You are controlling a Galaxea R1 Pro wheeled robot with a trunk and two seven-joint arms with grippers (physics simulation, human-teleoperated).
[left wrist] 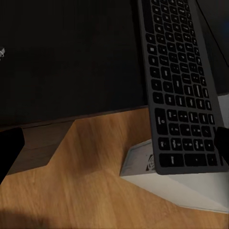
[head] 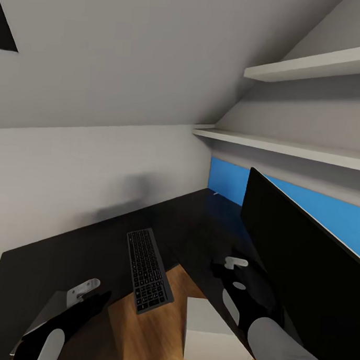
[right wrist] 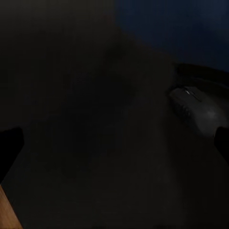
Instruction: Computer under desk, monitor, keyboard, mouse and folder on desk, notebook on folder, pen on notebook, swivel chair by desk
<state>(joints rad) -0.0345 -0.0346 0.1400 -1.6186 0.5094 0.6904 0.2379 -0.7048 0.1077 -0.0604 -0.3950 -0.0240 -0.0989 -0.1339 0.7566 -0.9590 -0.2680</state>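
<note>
Both arms are reaching low over the desk (head: 83,238), the left gripper (head: 86,294) spread and empty, the right gripper (head: 233,274) likewise parted over the dark top. Largest, the monitor (head: 297,258) is standing at the right, top-heavy I'd judge. Overhanging the desk edge above the computer (head: 210,333), the keyboard (head: 147,270) looks stiff and light; gripping its long sides seems safest. Right wrist view is revealing the slippery little mouse (right wrist: 195,112).

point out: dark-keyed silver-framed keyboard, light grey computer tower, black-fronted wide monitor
dark-keyed silver-framed keyboard (head: 148,270), head view, middle of its key field.
light grey computer tower (head: 211,333), head view, top panel.
black-fronted wide monitor (head: 297,258), head view, centre of the dark screen.
</note>
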